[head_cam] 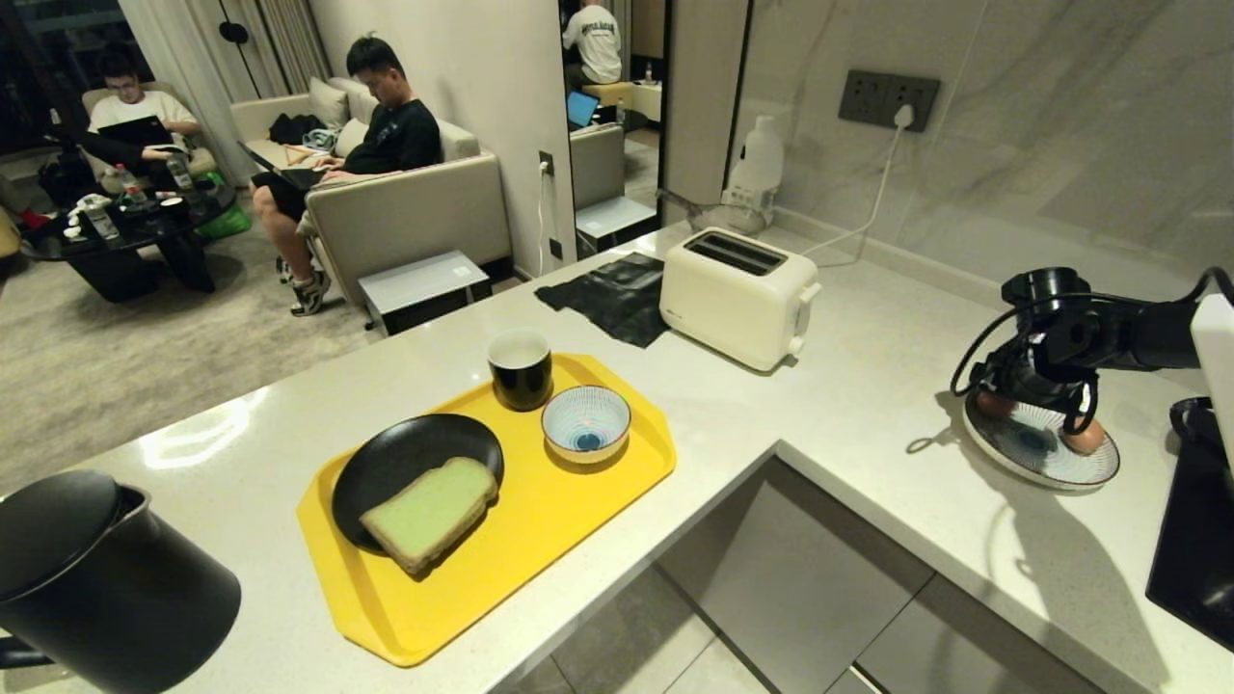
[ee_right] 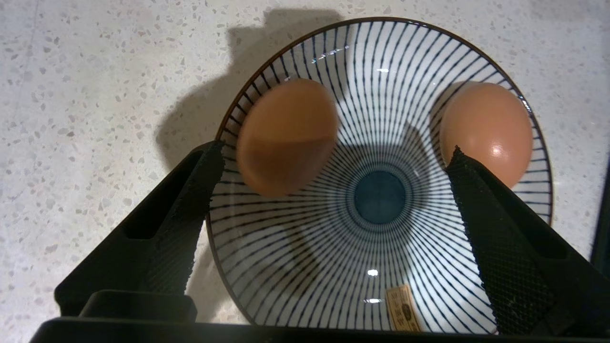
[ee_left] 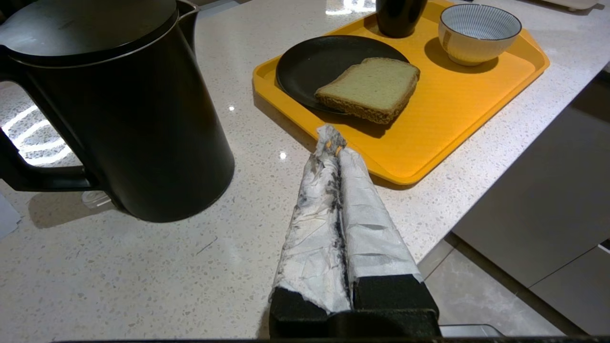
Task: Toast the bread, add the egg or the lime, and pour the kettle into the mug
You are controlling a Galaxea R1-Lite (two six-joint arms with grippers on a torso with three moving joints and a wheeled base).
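Right gripper (ee_right: 333, 157) hanging over striped plate (ee_right: 381, 267), jaws wide apart, gripping nothing; two eggs on plate, one egg (ee_right: 286, 138) just beside one finger, second egg (ee_right: 486, 128) by the other. Left gripper (ee_left: 333, 143) closed and empty near kettle (ee_left: 119, 109). Bread (head_cam: 429, 511) on black plate (head_cam: 405, 453) on yellow tray (head_cam: 559, 520), beside mug (head_cam: 521, 371).

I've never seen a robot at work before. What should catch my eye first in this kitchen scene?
Probably the bright yellow tray in the middle of the counter, carrying a green-faced slice of bread on a black plate. Off to the right, the right gripper hangs open over a striped plate holding two brown eggs. A tall black kettle looms at the near left.
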